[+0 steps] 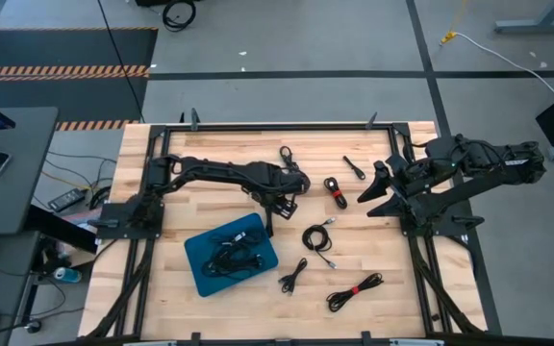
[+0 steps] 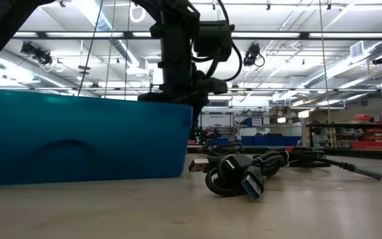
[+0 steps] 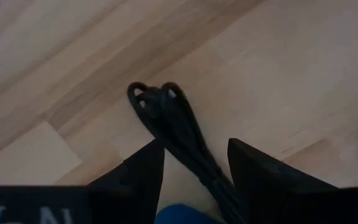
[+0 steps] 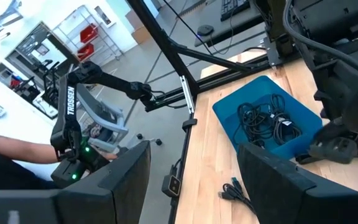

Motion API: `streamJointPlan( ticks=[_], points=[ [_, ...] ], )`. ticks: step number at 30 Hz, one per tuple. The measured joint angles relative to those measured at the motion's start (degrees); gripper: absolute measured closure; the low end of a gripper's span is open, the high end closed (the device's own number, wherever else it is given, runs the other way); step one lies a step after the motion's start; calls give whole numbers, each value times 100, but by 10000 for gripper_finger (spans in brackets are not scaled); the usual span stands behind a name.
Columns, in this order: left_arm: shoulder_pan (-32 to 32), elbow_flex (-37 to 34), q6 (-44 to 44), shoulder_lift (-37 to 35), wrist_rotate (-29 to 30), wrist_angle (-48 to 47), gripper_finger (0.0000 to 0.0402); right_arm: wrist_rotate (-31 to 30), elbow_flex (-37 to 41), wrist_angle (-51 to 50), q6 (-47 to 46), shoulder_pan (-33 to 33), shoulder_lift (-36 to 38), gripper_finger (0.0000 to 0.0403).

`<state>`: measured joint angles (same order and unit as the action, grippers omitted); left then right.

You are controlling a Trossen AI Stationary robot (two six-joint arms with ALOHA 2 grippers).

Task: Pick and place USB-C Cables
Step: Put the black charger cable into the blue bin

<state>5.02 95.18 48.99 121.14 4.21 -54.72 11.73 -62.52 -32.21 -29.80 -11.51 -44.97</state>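
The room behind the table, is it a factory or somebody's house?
Probably a workshop or robot lab, not a house. The low view shows long ceiling lights and storage shelves; the right wrist view shows another robot arm on a stand by the wooden table.

Blue tray (image 1: 196, 258) with black cables (image 1: 234, 256) inside. Counter (image 1: 383, 240) light wood, pale plank grain. Loose black cables (image 1: 317, 237), two with red ties (image 1: 336, 193). Arms black. Floor grey, with orange-black hazard stripes (image 1: 61, 70).

Blue tray (image 1: 200, 274) holds cables (image 1: 234, 258); six cable bundles (image 1: 317, 237) loose on table (image 1: 392, 259).
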Motion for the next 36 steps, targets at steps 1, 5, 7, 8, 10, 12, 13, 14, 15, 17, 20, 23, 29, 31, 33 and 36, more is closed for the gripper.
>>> streamJointPlan(
  ticks=[1, 5, 7, 8, 10, 12, 13, 14, 15, 17, 20, 23, 29, 31, 33, 36],
  points=[
    [0, 9, -15, 20, 0, 48, 217, 2, 0, 0, 0, 0, 0, 157],
    [-2, -1, -15, 117, 0, -69, 217, 45, 0, 0, 0, 0, 0, 157],
    [0, 1, -27, 160, -1, -106, 217, 59, 0, -2, 0, 0, -2, 157],
    [0, 1, -42, 179, -2, -187, 217, 79, 0, 0, 0, 0, 0, 157],
    [-2, 4, -69, 244, 0, -172, 217, 112, 0, 3, 0, 0, -2, 157],
    [-1, -1, -76, 283, -3, -188, 216, 144, 0, 14, -2, 0, 0, 157],
    [0, 2, -77, 312, -2, -177, 217, 146, 0, 18, -2, -1, -1, 157],
    [0, 9, -76, 341, 0, -146, 218, 146, 0, 20, -2, -1, 0, 157],
    [-1, 9, -74, 354, -3, -144, 220, 146, 0, 33, -2, 0, 0, 157],
    [-2, 6, -119, 388, -13, -81, 226, 151, 0, 33, -2, -2, 0, 157],
    [-2, 6, -268, 435, -14, 71, 244, 153, 0, 34, -2, -2, -2, 157],
    [0, 6, -299, 435, -13, 257, 279, 153, 0, 33, -2, -1, -1, 157],
    [2, 19, -514, 387, -48, 432, 381, 153, 0, 38, -2, 0, -1, 157],
    [4, 17, -534, 350, -87, 418, 386, 153, 0, 37, -2, -2, -2, 157],
    [7, 27, -550, 315, -90, 370, 386, 152, 0, 38, -2, -2, -1, 157],
    [0, 255, -687, 269, -109, 233, 386, 151, 0, 39, -2, 0, 0, 157]
  ],
)
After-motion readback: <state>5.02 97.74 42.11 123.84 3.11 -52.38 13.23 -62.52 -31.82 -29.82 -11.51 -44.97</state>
